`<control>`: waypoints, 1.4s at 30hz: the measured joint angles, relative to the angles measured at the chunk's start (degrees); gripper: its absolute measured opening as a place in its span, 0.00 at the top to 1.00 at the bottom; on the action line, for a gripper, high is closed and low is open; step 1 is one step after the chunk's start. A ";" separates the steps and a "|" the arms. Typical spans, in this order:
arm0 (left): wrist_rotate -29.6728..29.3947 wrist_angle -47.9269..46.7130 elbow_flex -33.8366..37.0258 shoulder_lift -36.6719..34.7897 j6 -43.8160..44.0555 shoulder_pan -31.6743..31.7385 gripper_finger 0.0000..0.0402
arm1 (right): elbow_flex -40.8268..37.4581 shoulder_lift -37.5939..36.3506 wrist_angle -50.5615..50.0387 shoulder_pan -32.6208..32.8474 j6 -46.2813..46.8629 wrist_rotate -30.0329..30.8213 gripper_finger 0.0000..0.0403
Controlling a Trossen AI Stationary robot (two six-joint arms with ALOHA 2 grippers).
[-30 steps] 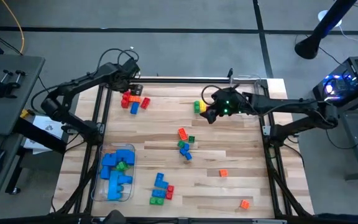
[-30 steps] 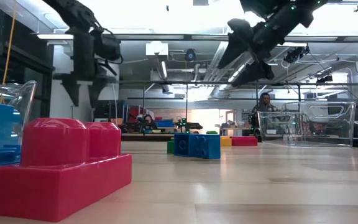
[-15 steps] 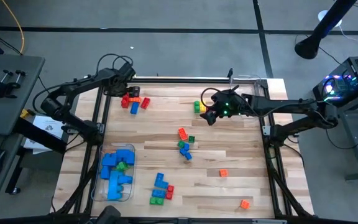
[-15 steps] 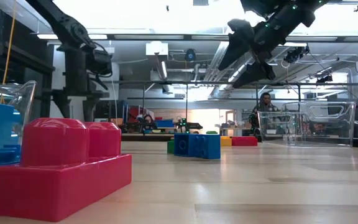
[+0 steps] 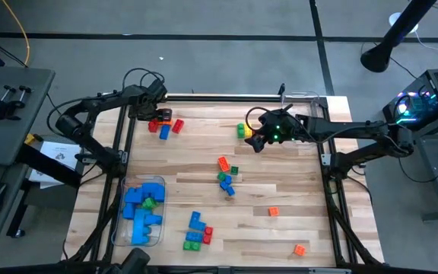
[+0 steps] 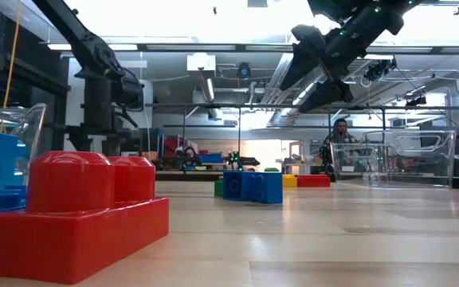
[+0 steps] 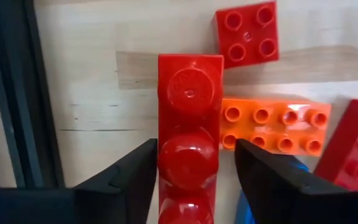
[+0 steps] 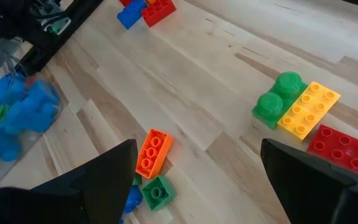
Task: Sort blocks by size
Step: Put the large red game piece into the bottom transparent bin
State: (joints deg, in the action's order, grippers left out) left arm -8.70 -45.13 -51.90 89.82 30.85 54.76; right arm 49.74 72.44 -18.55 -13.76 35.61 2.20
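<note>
Left gripper: down low at about 10 o'clock on the counter, fingers spread open on either side of a long red block with big round studs, not clamping it as far as the wrist view shows.
Left arm pose: folded in from the 9 o'clock edge, elbow out over the frame, wrist tipped down at the pile.
Pile near it: a small red square block and an orange block just beside the long red one.
Right gripper: hanging up off the counter around 1 o'clock, fingers wide open, holding nothing.
Under it: a green block touching a yellow block, with a flat red block next to them.
Clear tub: at 8 o'clock, full of blue blocks.
Hard to see: the long red block runs off the wrist picture's edge, so its full length is anyone's guess; more blocks sit scattered from mid-counter toward 5 o'clock, too small to size up.
</note>
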 joint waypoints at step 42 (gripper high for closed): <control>18.00 -18.35 -0.06 -42.31 48.15 -81.06 0.80 | 0.07 0.04 -0.47 0.68 -2.66 5.72 0.17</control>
State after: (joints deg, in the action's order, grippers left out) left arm 9.30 -63.48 -51.96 47.51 79.00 -26.30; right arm 49.80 72.49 -19.02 -13.08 32.95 7.92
